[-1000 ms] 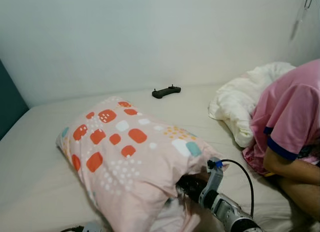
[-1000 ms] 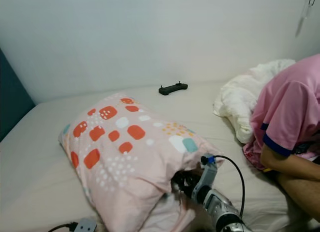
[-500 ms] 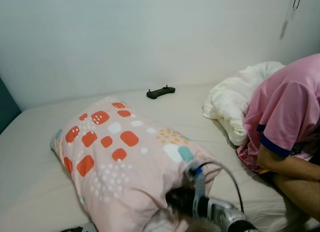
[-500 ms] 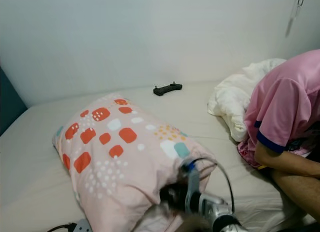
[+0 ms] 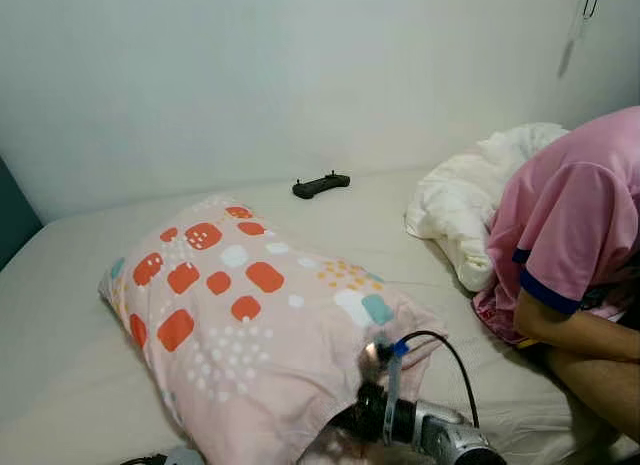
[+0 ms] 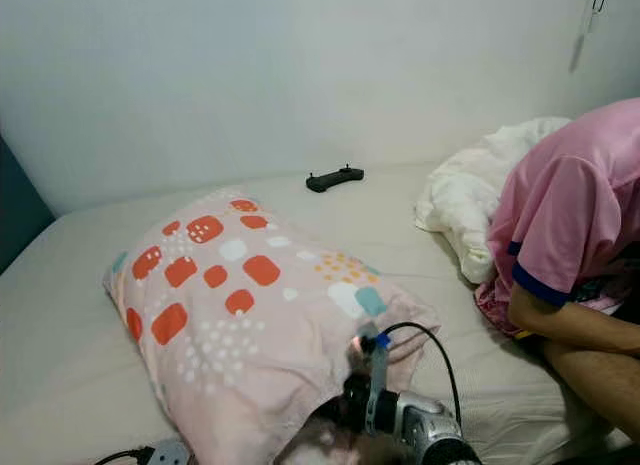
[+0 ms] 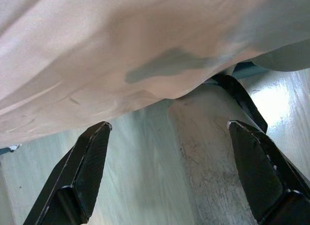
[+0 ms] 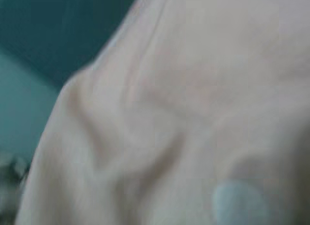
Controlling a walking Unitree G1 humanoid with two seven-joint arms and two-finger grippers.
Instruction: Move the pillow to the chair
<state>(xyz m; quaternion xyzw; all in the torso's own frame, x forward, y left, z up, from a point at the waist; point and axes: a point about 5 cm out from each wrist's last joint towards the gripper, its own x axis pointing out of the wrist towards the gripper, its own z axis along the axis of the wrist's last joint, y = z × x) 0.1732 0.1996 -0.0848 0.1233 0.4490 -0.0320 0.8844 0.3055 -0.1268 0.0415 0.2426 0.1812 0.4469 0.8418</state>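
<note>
1. A pink pillow with orange, white and teal patches is seen lying on the bed, filling the lower centre-left of the head views.
2. The right gripper is found at the bottom centre of the left eye view, pressed into the pillow's near lower edge; its fingers are buried in the fabric, so whether the jaws are open or closed cannot be told.
3. A black cable is looped over the right arm.
4. In the right wrist view, blurred pink pillow fabric is seen close up, with a dark teal area at upper left.
5. In the left wrist view the left gripper is shown with jaws spread wide and nothing between them; pink fabric hangs above, floor lies beyond.
6. A black controller rests on the bed near the wall, upper centre.
7. A white blanket is bunched at right, beside a seated person in a pink shirt.
</note>
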